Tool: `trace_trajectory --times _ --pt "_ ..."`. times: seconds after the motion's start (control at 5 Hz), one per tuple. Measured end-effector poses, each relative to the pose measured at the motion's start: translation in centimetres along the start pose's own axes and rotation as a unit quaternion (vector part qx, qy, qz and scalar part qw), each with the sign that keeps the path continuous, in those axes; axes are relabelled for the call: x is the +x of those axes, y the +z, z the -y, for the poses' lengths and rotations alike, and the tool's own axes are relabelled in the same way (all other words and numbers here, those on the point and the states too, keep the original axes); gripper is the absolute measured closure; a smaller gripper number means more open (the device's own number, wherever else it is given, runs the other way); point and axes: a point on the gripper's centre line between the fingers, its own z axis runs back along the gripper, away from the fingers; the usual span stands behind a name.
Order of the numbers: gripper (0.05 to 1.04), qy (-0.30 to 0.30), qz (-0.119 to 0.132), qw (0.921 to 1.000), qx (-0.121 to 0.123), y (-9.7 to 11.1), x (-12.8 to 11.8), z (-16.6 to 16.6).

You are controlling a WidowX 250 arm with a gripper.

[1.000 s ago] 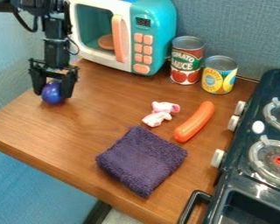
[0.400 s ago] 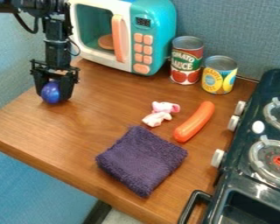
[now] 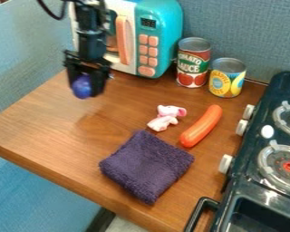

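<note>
Black handle of the stove is projecting at the near right, and the stove is running back along the right side of the counter. Beyond the handle and to its left, a purple cloth is lying folded on the wood. Just past the cloth, an orange sausage is resting at a slant, and a pink and white toy is lying just beside it, to the left. Farther back at the left, the gripper is pointing down and holding a blue ball above the counter; its jaws are grasping the ball from both sides. Behind the toy and sausage, a yellow can is standing upright, with a red can standing near it, slightly farther left. Behind the gripper, the teal and white microwave is sitting at the back, partly hidden by the arm.
</note>
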Motion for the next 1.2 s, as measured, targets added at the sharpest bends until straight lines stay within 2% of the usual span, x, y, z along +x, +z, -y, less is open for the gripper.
trace_trajectory --times 0.2,0.4,0.6,1.0,1.2 --pt "0.248 -0.060 0.009 0.9982 -0.006 0.0 0.9 2.6" --pt "0.248 -0.103 0.007 0.9946 -0.011 -0.3 1.9 4.8" --pt "0.248 -0.127 -0.019 0.9917 -0.005 -1.8 2.4 6.5" --pt "0.248 -0.117 -0.038 0.9923 -0.002 -2.7 2.5 6.3" --pt "0.248 -0.112 -0.040 0.9929 0.000 -2.7 2.4 6.2"
